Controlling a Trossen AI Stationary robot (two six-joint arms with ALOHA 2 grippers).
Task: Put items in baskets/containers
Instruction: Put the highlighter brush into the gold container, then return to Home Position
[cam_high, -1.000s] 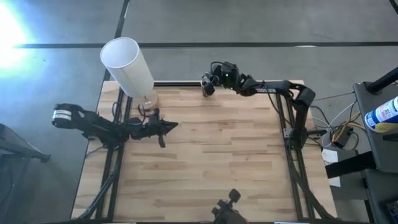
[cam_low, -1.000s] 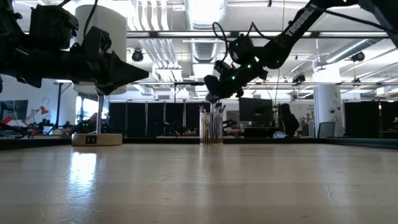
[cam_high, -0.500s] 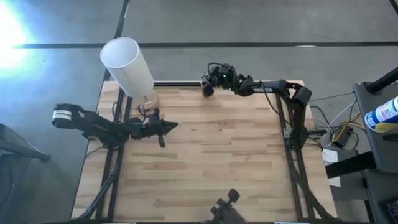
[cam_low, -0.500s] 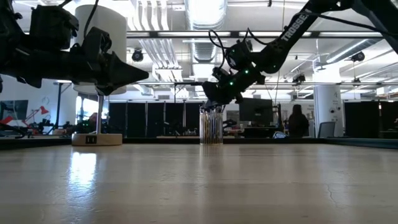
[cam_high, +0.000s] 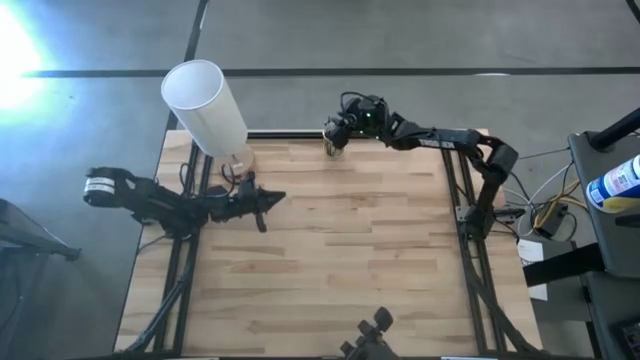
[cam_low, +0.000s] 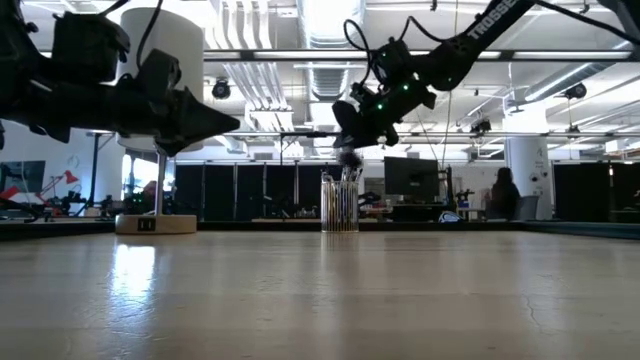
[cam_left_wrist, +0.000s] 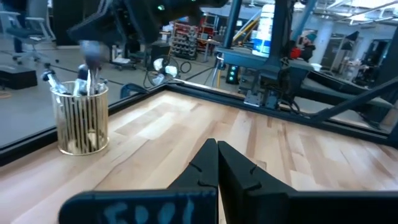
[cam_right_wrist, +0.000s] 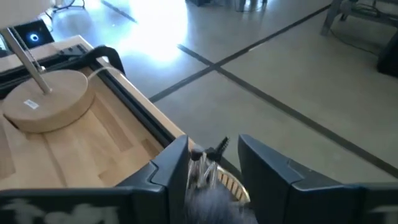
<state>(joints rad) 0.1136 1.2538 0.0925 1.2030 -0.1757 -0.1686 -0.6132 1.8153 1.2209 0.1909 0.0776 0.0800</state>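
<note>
A gold-coloured cup (cam_low: 340, 205) stands at the table's far edge (cam_high: 336, 150), with several thin dark brushes upright in it. In the left wrist view the cup (cam_left_wrist: 81, 121) shows a bushy-headed brush (cam_left_wrist: 91, 55) rising above the others. My right gripper (cam_high: 336, 138) hangs open just above the cup. Its fingers (cam_right_wrist: 171, 168) stand on either side of the brush tops (cam_right_wrist: 202, 167) without touching them. My left gripper (cam_high: 270, 198) is shut and empty, held above the table's left half.
A tall white cylinder (cam_high: 205, 108) on a round wooden base (cam_right_wrist: 46, 102) stands at the far left corner, left of the cup. Bare wooden table (cam_high: 350, 250) spreads over the middle and near side. A person (cam_low: 503, 192) stands in the room behind.
My right gripper dipped down toward the cup's brushes, then rose a little above them again. The cup has stayed in place.
</note>
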